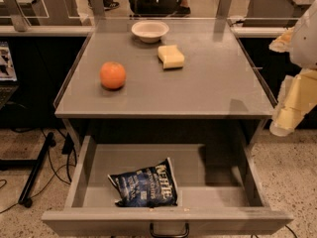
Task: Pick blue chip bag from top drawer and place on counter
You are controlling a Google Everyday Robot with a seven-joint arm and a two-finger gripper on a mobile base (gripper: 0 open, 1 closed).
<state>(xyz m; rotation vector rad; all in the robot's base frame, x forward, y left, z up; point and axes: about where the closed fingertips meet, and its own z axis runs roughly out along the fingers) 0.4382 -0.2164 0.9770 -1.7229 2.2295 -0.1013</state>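
The blue chip bag [145, 185] lies flat in the open top drawer [163, 217], left of its middle, with the white lettering facing up. The drawer is pulled fully out below the counter [208, 88], and its dark looped handle [169, 230] shows at the front centre. My gripper [286, 117] hangs at the right edge of the view, beside the counter's front right corner and above the drawer's right side. It is well apart from the bag and holds nothing that I can see.
On the counter stand an orange fruit [112, 75] at the left, a yellow sponge [171, 56] in the middle and a white bowl [149, 30] at the back. Cables and a stand leg [35, 170] lie on the floor at the left.
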